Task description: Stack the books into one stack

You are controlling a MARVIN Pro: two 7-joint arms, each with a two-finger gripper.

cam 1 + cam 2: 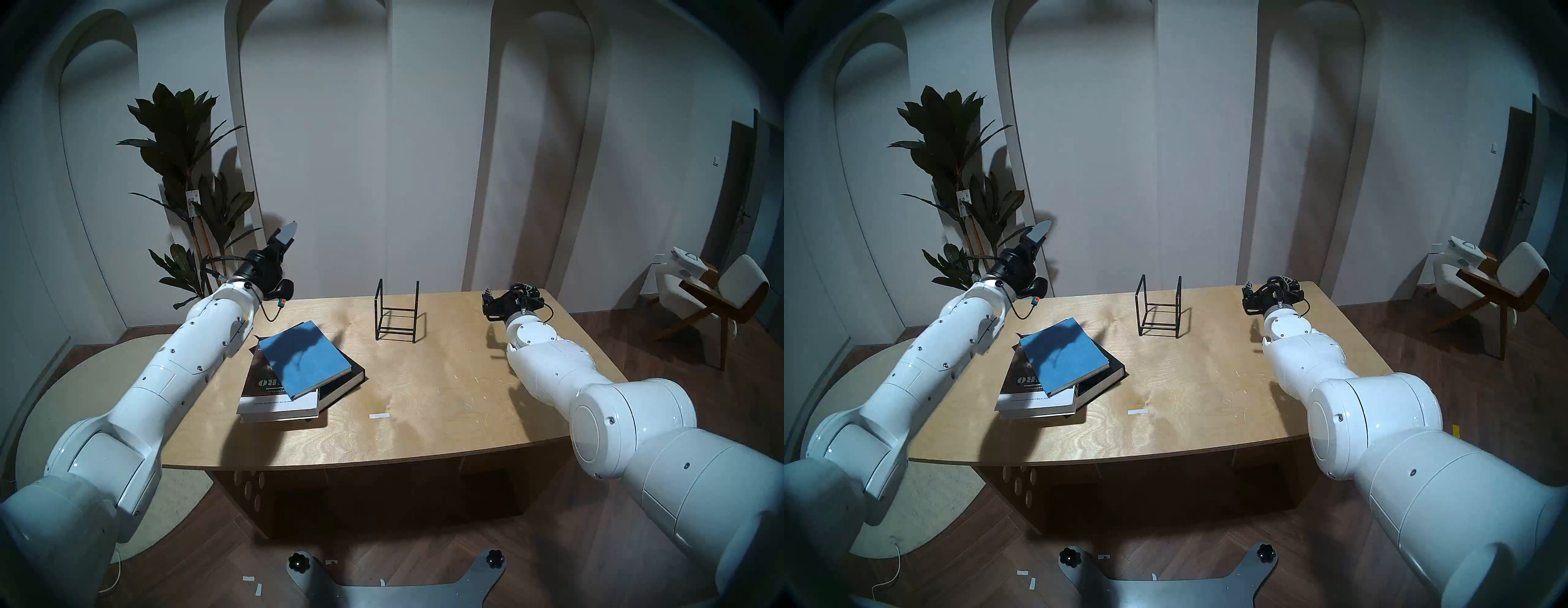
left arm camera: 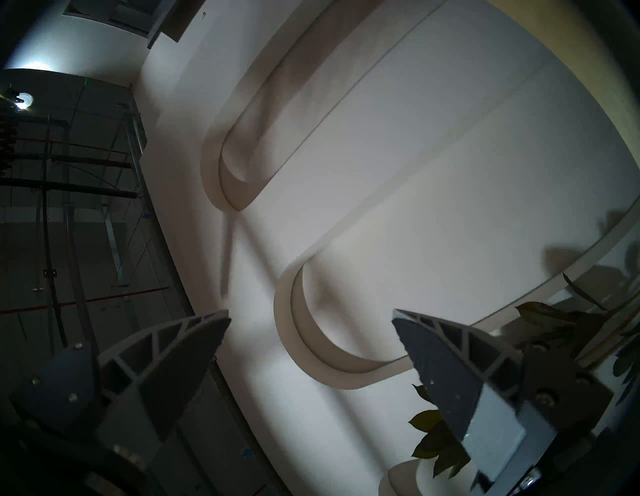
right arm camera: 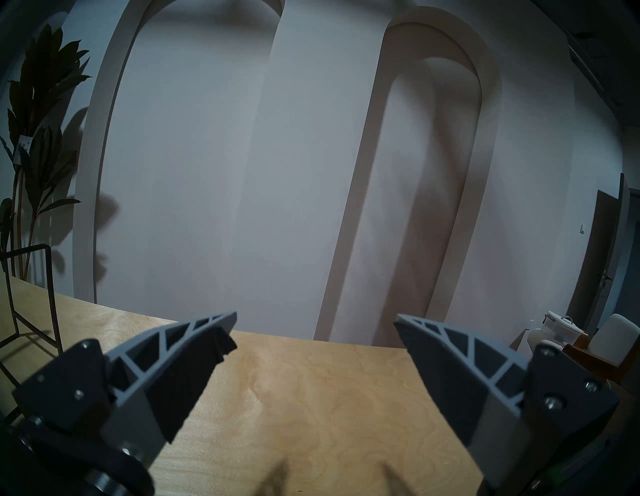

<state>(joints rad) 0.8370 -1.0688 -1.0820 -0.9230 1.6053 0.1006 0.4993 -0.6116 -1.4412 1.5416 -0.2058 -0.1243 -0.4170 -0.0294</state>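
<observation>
My left claw stands wide open and empty, its ribbed grey fingers framing only the arched wall panels and a few leaves of the plant; from the head view it is raised above the worktop's far left corner, tilted upward, well apart from the books. My right claw is just as wide open, holding nothing, level over the pale plywood near the far right edge, and from the head it is plainly visible beyond its own wrist. The stack lies on the left half of the worktop: the thin matte blue book on top, skewed, over the brown-covered book with its white spine, whose title is partly covered. The thick black book at the bottom shows only a corner. The black wire rack stands upright and bare behind, apart from the stack. A small white strip lies on the wood; I cannot tell what it is.
</observation>
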